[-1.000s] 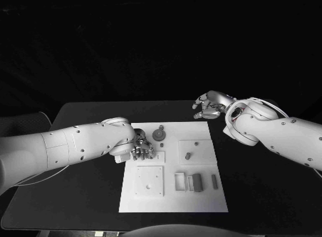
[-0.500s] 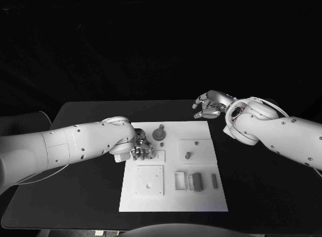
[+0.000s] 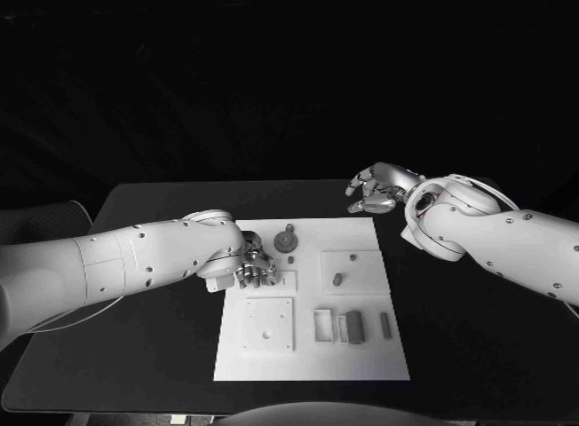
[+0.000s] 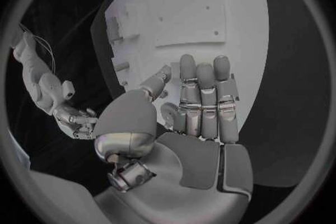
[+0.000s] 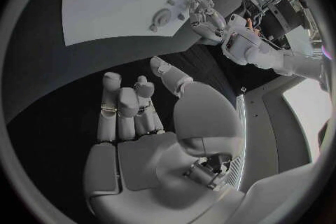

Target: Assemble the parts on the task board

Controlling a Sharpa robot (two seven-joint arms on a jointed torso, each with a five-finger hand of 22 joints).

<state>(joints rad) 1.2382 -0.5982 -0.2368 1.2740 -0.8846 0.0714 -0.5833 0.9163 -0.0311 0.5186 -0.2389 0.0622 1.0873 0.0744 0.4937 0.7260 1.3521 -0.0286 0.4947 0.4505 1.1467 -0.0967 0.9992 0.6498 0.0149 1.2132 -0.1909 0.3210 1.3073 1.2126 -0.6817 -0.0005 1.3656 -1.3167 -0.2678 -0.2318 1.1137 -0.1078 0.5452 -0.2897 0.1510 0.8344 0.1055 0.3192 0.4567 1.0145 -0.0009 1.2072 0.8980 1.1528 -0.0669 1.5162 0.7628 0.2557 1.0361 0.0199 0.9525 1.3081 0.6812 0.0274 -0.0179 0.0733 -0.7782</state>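
Board point(image 3: 367, 355) flat in the middle of the black desk point(image 3: 149, 355), white, long side running away from the robot. On its far half, near the left hand: round grey part point(image 3: 287, 240) with a short stem. To the right of that, raised square plate point(image 3: 350, 269) carrying two small grey pegs. On the near half: square plate point(image 3: 269, 324) at left, then open frame point(image 3: 323, 325), dark grey block point(image 3: 355, 326) just beside it, thin grey bar point(image 3: 384, 326) further right.

Left hand point(image 3: 250, 266) low over the board's left edge, beside the round part; fingers point(image 4: 203, 101) close together, bent toward the palm, empty in the left wrist view, thumb held apart; contact with the board not clear.

Right hand point(image 3: 382, 188) off the board, above bare desk past its far right corner; fingers point(image 5: 119, 109) curled loosely, thumb apart, grasping nothing.
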